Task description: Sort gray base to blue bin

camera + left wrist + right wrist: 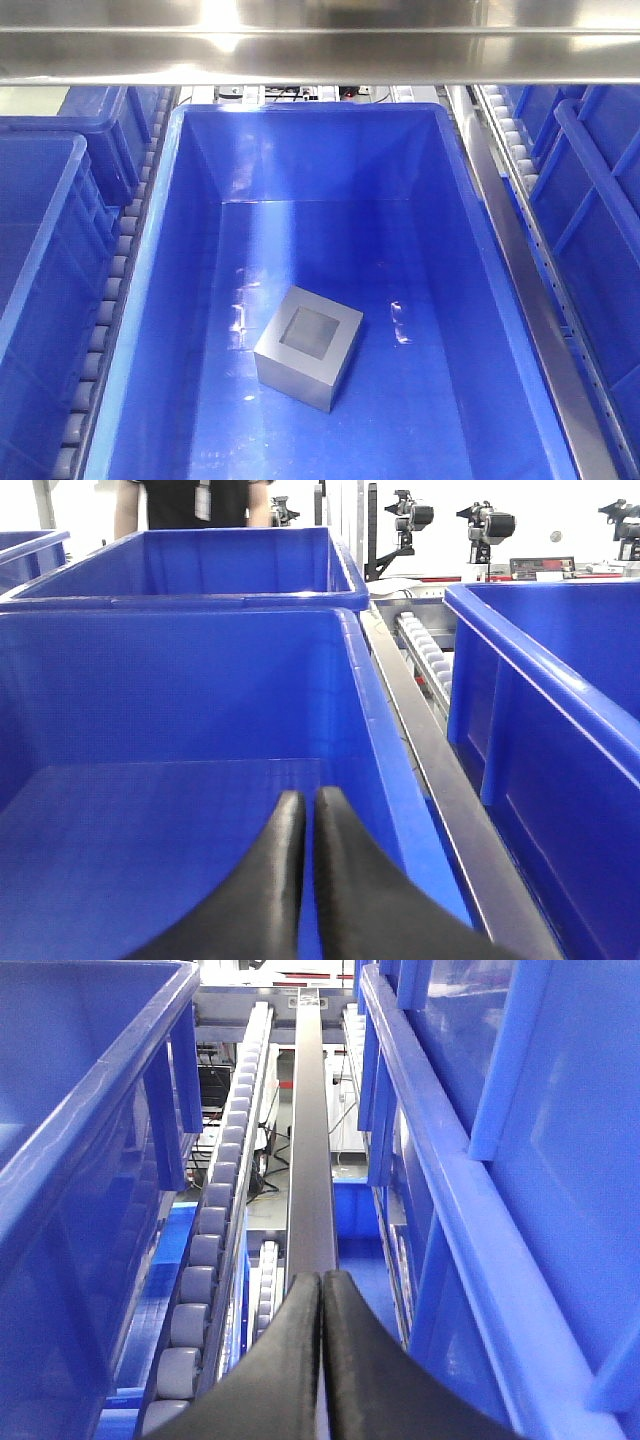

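Note:
The gray base lies on the floor of the middle blue bin, recess facing up, one corner turned toward me. No gripper shows in the front view. In the left wrist view my left gripper is shut with nothing between its black fingers, hovering over the inside of a blue bin that holds nothing I can see. In the right wrist view my right gripper is shut and empty above a metal rail between two bins.
More blue bins stand left and right of the middle one, parted by roller tracks and a steel rail. A steel bar spans the top of the front view. A person stands behind the far bin.

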